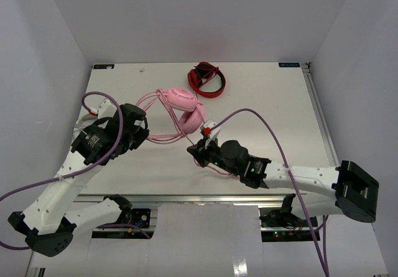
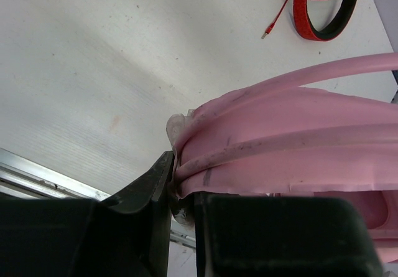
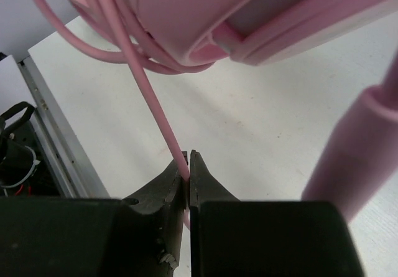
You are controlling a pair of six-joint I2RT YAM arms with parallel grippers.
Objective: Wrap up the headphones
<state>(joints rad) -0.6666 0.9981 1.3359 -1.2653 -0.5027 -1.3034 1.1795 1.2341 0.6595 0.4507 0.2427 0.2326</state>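
While the right claw (image 3: 188,178) sits pinched tight on the thin pink cable (image 3: 144,78), look at the right wrist view: the jaws meet with just that one strand between them, low in the centre of the frame. From the pinch the strand climbs up and left, joining a bundle of loops that curve round the underside of a pink ear cup (image 3: 186,15) filling the top of the frame. A thicker pink sleeve crosses the right edge, blurred and close to the lens.

Over to the left claw (image 2: 181,193), and it's clamped narrow too, gripping the pink headband (image 2: 298,134) at the bottom centre of the left wrist view. Cable strands run along the band, pressed against it right where the fingers bite. There's a pale lump at the band's left end; I can't tell what that is.

From above, the pink headphones (image 1: 186,107) hang between the two arms, a little left of the frame's centre, over the white surface (image 1: 273,109). One round cup faces up, the other sits just below and to its right, close to the right arm's wrist. Loops of cable bulge out to the upper left of the cups, and a line sags across to the left claw.

Further out, red-and-black headphones (image 1: 206,79) lie flat near the far edge of the surface, up and right of the pink pair, close but not touching. In the left wrist view their thin red lead (image 2: 278,20) trails down-left to a small plug.
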